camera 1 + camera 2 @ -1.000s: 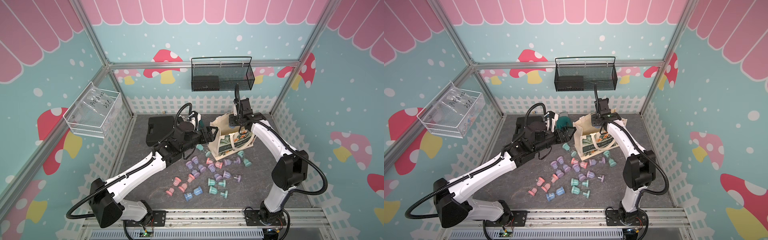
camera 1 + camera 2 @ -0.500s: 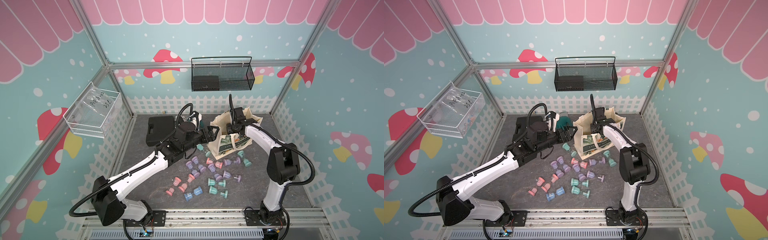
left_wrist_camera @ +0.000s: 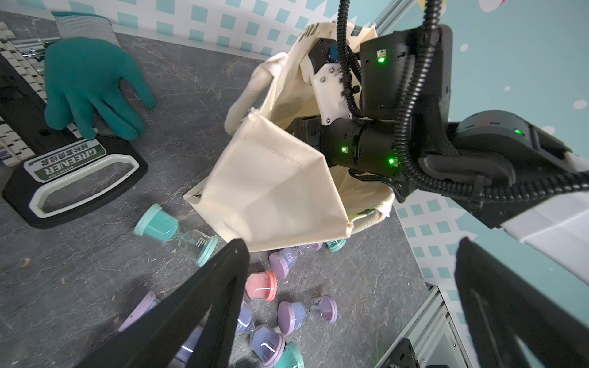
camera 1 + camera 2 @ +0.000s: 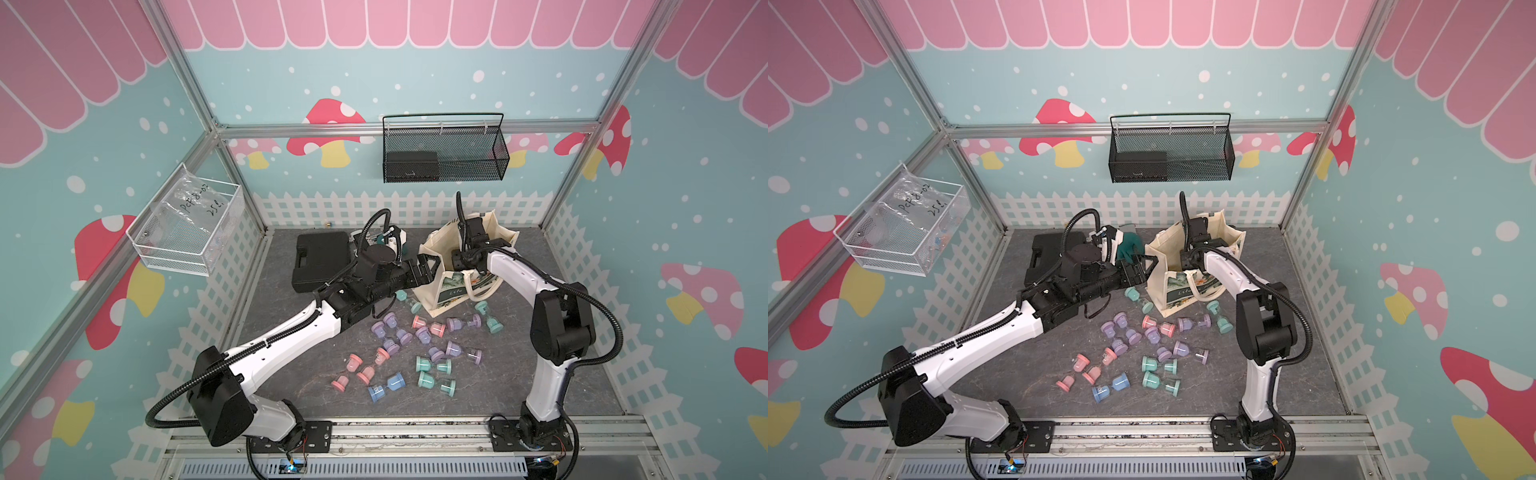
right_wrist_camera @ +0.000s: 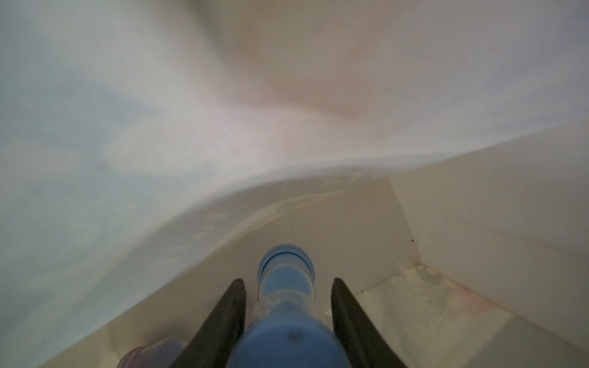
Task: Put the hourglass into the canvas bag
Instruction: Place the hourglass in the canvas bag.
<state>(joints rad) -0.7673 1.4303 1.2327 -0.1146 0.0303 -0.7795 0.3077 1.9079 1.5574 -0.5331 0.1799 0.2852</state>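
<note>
Counts: 2 arms, 1 bag (image 4: 440,286), 1 black case (image 4: 320,262), 1 green glove (image 4: 1127,249) lying partly on the case, 1 wire basket (image 4: 457,166), 1 white wire basket. Loose hourglasses (image 4: 453,325) lie on the table (image 4: 540,374) at centre frame below the bag. There are roughly 13: 4 teal, 5 purple, 3 pink, 1 blue. Some overlap, so the count is approximate.

Change: a second ago the right arm (image 4: 515,270) had its wrist above the bag mouth; now the wrist is down inside. The left pincer and the loose pile are where they were.

Containers: the bag stands right of centre in both top views, mouth open. Inside it are the right pincer (image 5: 288,281) and the blue hourglass (image 5: 285,270), which sits between the fingers. The right pincer's fingers are apart, with a thin gap on each side of the hourglass waist. Its near end is blurred, so contact there is unclear. A purplish hourglass (image 5: 153,353), also blurred, lies in the bag at the lower left of that view.
The wire basket, upper centre on the back wall, holds 1 black box (image 4: 411,160). The white wire basket, on the left wall, holds 1 plastic pouch (image 4: 195,208) with handwriting.

The left pincer (image 3: 350,241) is wide apart and empty, just beside the bag's side panel. Touching or not, cannot tell.
</note>
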